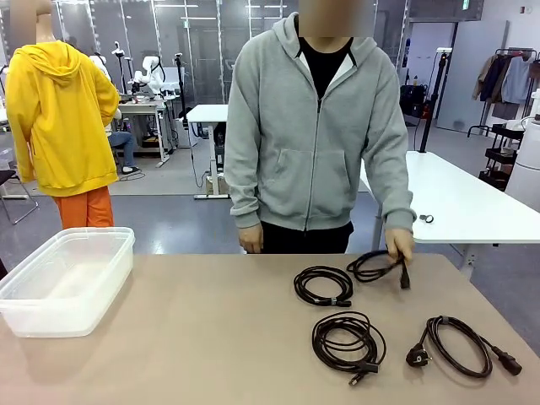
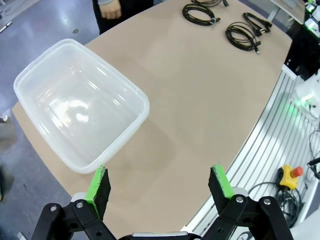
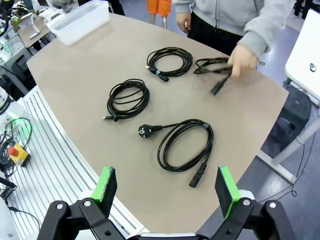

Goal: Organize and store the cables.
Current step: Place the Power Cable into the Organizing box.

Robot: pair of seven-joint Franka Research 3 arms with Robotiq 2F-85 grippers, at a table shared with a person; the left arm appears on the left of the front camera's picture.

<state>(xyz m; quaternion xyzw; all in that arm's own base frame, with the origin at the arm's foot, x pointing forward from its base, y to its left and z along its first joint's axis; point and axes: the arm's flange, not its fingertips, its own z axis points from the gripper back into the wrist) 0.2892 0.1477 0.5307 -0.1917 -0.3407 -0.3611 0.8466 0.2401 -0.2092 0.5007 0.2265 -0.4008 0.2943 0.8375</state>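
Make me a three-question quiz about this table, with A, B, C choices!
1. Where does the clear tub sit?
A. on the robot's left side of the table
B. in the middle
C. on the robot's right side

2. How many black cable coils are there?
A. two
B. four
C. six

3. How are the right gripper jaws?
A. wide open
B. shut on a cable
C. shut on the tub

Answers:
1 A: the front view shows it by the table's left edge.
2 B: four separate coils, one under the person's hand.
3 A: there is a wide gap, with nothing gripped.
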